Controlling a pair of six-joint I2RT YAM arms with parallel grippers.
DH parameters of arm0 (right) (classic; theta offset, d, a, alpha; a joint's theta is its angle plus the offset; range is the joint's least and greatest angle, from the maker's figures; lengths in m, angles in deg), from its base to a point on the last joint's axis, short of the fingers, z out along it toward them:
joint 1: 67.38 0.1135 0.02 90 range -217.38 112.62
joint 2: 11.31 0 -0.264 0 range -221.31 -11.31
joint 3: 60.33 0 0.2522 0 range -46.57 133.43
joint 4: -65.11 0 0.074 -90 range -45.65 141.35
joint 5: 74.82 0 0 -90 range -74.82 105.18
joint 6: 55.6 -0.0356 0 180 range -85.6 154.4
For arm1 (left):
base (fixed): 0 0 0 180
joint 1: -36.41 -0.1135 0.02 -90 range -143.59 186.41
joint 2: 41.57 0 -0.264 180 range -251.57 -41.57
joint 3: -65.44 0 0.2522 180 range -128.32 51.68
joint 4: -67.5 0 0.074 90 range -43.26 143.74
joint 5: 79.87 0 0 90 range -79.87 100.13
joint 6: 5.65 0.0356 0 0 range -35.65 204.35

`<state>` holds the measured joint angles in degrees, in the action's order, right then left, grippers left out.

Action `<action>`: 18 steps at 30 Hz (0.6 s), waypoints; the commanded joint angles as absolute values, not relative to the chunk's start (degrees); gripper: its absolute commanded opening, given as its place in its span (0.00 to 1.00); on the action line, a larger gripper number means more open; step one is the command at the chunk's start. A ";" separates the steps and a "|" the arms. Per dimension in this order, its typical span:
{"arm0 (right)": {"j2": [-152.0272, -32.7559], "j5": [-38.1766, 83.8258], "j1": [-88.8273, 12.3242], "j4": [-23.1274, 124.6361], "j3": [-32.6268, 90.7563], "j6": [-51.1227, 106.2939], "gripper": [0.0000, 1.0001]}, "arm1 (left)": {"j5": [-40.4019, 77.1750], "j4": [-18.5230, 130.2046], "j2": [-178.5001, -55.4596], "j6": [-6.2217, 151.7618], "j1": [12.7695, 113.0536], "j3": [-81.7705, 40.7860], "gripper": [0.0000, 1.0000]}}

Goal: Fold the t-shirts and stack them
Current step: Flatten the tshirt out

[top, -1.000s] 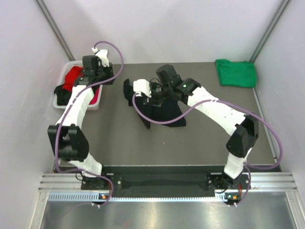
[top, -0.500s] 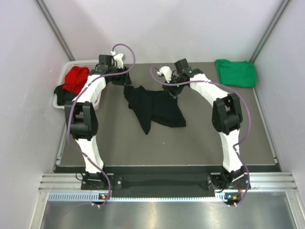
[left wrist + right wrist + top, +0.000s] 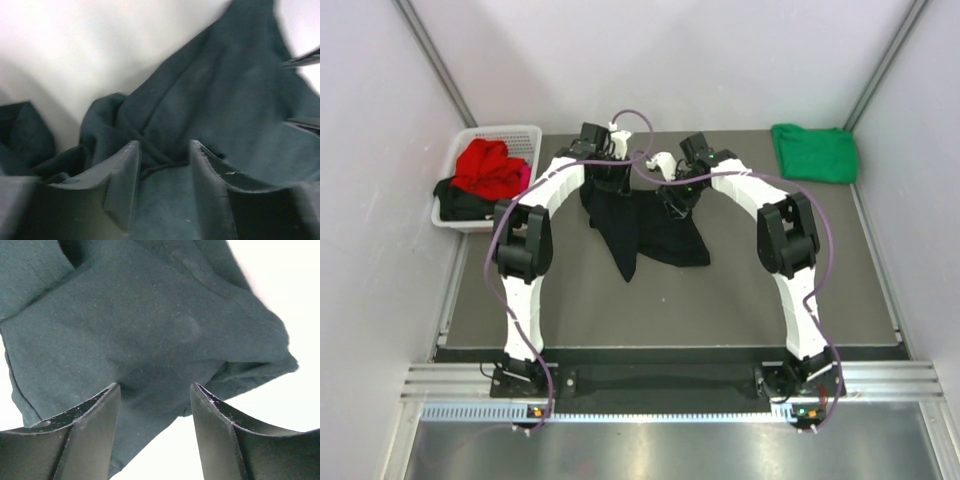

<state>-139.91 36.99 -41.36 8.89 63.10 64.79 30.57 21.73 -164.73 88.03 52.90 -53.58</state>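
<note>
A large black t-shirt (image 3: 655,232) lies crumpled on the dark table, trailing to a point toward the front. My left gripper (image 3: 610,178) is at its far left edge. In the left wrist view that gripper (image 3: 165,145) is open, with folds of the black cloth (image 3: 215,90) lying between and beyond the fingers. My right gripper (image 3: 676,190) is at the shirt's far right edge. In the right wrist view it (image 3: 155,387) is open just above the cloth (image 3: 125,315), near its edge. A folded green t-shirt (image 3: 815,152) lies at the far right.
A white lattice basket (image 3: 505,133) stands at the far left. It holds a red shirt (image 3: 485,165), a bit of pink cloth (image 3: 525,178) and a black one (image 3: 460,200) hanging over its side. Grey walls close in the table on three sides.
My left arm has swung from the basket to the black shirt's far left edge. My right arm has stretched out to the shirt's far right edge. The shirt has spread a little.
</note>
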 commanded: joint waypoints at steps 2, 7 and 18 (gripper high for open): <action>-142.53 41.27 -42.33 7.50 66.63 64.11 0.56 | 25.95 19.37 -164.80 90.24 51.97 -55.99 0.43; -143.06 44.45 -42.77 5.39 66.55 65.42 0.33 | 26.30 18.76 -163.05 91.73 52.06 -55.11 0.00; -130.77 41.90 -47.77 7.76 72.95 65.42 0.00 | 24.28 21.57 -156.45 94.80 51.71 -60.80 0.00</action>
<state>-141.44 41.99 -44.72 5.44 67.21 64.77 25.76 19.08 -163.11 92.40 52.14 -54.71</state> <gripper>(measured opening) 0.012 0.013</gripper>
